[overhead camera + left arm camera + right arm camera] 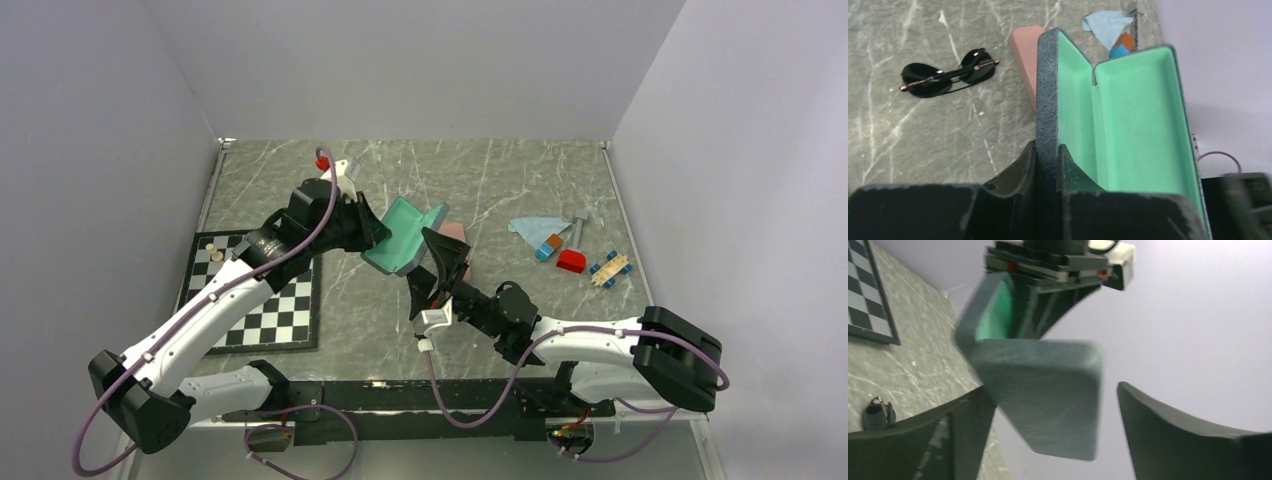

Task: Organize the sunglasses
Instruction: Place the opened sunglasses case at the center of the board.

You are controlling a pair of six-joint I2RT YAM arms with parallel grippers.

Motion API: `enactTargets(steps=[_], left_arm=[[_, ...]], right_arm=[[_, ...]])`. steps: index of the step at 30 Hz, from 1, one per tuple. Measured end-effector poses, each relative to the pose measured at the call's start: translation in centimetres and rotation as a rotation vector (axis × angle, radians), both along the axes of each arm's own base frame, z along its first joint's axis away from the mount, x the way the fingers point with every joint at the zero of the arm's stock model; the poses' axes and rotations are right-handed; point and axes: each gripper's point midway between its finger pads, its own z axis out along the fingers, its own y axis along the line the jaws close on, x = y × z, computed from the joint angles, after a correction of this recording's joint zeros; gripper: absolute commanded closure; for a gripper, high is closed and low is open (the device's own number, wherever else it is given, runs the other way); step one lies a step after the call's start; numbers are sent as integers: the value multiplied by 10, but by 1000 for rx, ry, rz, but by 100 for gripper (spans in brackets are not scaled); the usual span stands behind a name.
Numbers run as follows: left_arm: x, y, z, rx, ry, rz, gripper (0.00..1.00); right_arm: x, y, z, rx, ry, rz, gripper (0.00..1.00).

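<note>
The left wrist view shows black sunglasses (948, 79) on the bench (923, 145) near a pink case (1023, 50) — hidden from above. The left claw (1047, 154) pinches the green-lined case (1133, 130) by its wall; the right claw (1053, 392) gapes around it.

Robot test cell, probably a research lab; the walls hide the room beyond. Marble-patterned table (520, 180) boxed in by bare pale walls (400, 60). Left arm (200, 330) and right arm (590, 345) bolted to a black rail (400, 395), purple cables (327, 205) looping free. Mixed props: chessboard (270, 310), toy blocks (571, 260), sunglasses (948, 75), slate-blue case (400, 240).

Left tool (1047, 148) clamps open case (1128, 130), sunglasses (948, 77) nearby.
</note>
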Motion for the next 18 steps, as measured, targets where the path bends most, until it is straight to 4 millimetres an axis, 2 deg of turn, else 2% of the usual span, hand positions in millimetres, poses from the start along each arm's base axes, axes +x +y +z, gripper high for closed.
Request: enactTargets(steps=[3, 5, 10, 12, 15, 18], left_arm=[[-1, 8, -10, 33, -17, 22, 100], [-2, 15, -14, 55, -48, 45, 100], [4, 51, -38, 181, -151, 141, 100], [8, 63, -56, 248, -182, 166, 100], [9, 73, -87, 346, -202, 172, 100], [-4, 71, -123, 464, -236, 114, 100]], right_arm=[[1, 0, -6, 34, 80, -8, 0], [-1, 0, -18, 48, 160, -4, 0], [-12, -6, -49, 66, 368, 14, 0], [-20, -11, -54, 94, 458, 42, 0], [-31, -29, -52, 182, 556, 80, 0], [-36, -53, -48, 288, 620, 86, 0]])
